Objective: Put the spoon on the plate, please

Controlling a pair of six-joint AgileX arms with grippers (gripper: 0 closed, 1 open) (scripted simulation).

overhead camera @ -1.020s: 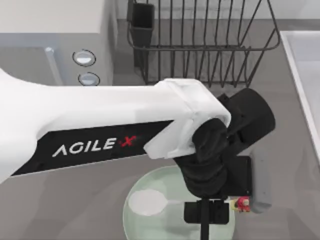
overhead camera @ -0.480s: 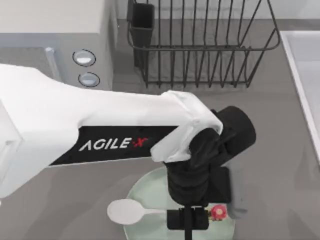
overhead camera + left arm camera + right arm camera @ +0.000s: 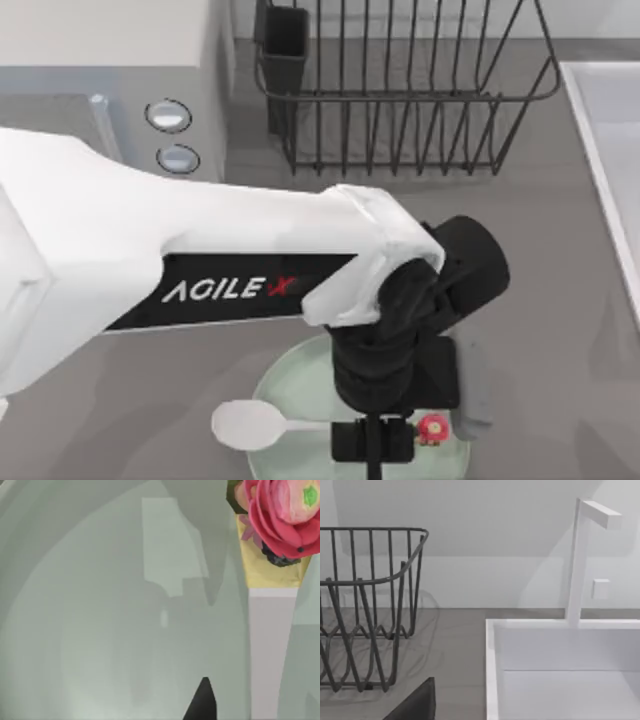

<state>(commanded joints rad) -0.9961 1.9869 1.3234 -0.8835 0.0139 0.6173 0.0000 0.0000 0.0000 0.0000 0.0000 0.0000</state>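
Holding the spoon point(image 3: 300, 427) by its thin handle, your left hand point(image 3: 372, 440) is over the plate point(image 3: 285, 370). The bowl sticks out past the left rim, so slide right before letting go.

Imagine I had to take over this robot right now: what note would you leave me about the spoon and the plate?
Left gripper: low over the plate, at the spoon handle near its red-and-yellow ornament; I cannot tell whether its fingers grip.
Right arm: parked toward the wire rack and sink.
Spoon: handle lies across the plate, bowl juts past the plate's left rim.
Done: spoon brought to the plate.
Left: confirm release, lift the left arm away; perhaps centre the spoon.
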